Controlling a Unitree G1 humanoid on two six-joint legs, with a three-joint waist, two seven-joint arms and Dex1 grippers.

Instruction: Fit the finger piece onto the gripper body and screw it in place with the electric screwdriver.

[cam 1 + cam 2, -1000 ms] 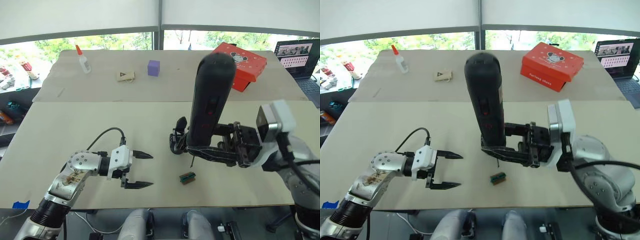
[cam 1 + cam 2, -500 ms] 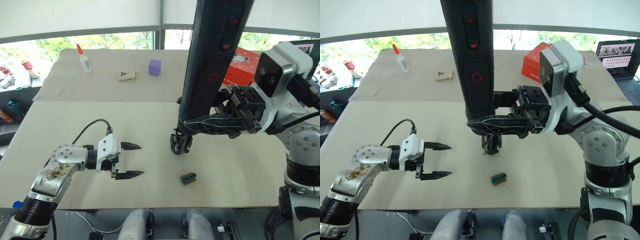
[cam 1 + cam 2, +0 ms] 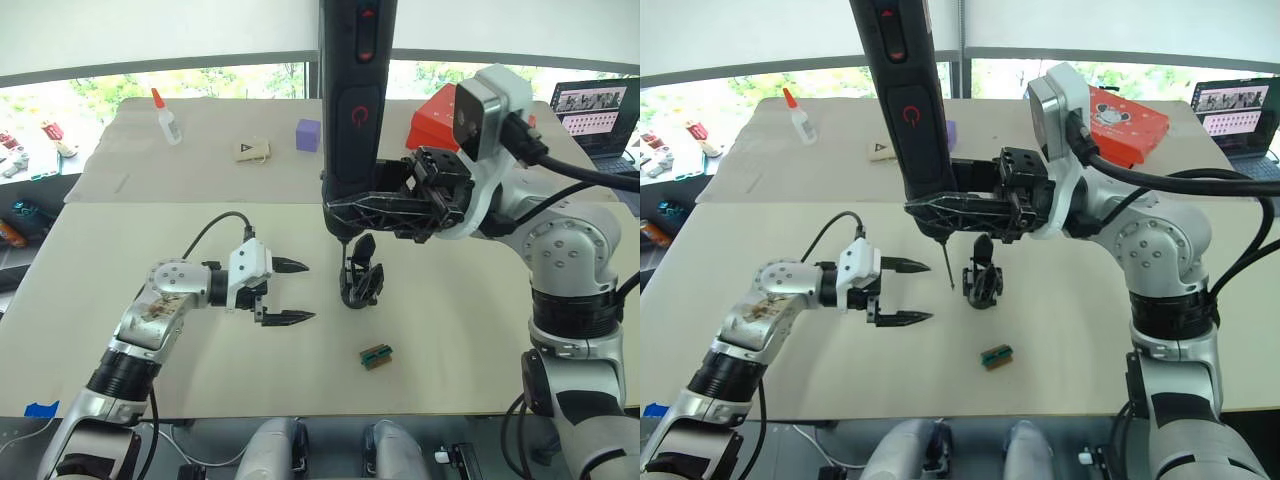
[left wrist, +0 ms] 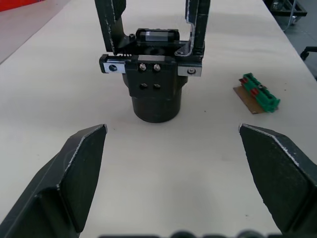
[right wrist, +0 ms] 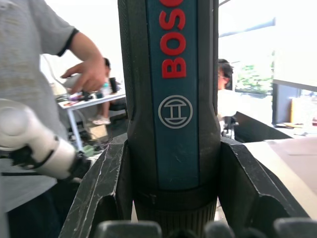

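The electric screwdriver is clamped upright by the right gripper above the gripper body; the left gripper, spread wide and holding nothing, is seemingly aimed at it.

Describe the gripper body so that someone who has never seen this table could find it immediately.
On the near beige table, look between the two robot arms, just under the bit of the upright electric screwdriver. There the gripper body stands on its round base, black, with linkages pointing up. The small green-and-brown block nearby lies flat and is coloured.
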